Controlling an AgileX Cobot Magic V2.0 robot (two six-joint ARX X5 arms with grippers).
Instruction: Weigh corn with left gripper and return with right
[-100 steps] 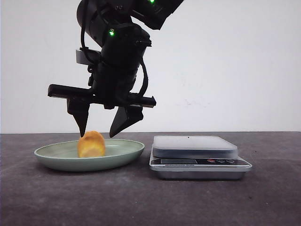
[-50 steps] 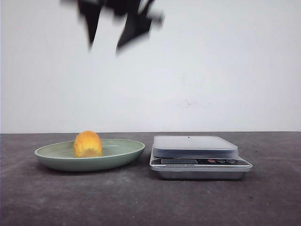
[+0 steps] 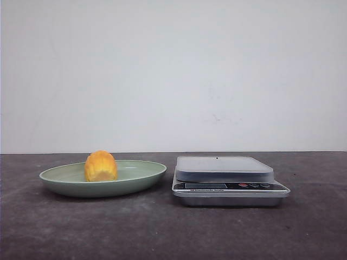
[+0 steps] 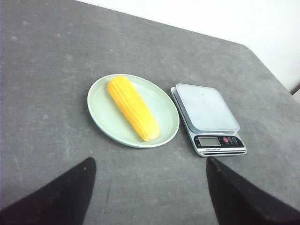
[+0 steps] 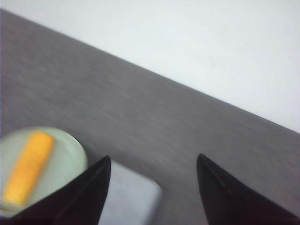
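The corn [image 3: 101, 166] lies on the pale green plate [image 3: 146, 173] left of the scale [image 3: 227, 181], seen end-on in the front view. No gripper shows in the front view. In the left wrist view the corn [image 4: 132, 107] is a long yellow cob lying on the plate [image 4: 165, 105], with the scale [image 4: 206, 117] beside it. My left gripper [image 4: 150, 159] is open and empty, high above the table in front of them. My right gripper [image 5: 153, 157] is open and empty, high above the scale [image 5: 129, 199]; the corn [image 5: 27, 166] and the plate [image 5: 70, 157] show blurred.
The dark grey table [image 3: 173, 233] carries only the plate and the scale. A white wall [image 3: 173, 76] stands behind. The table's far edge and a corner show in the left wrist view [image 4: 243, 44].
The black open gripper that hung just over the corn has risen up and out of the front view. The corn stays on the plate, shifted slightly left.
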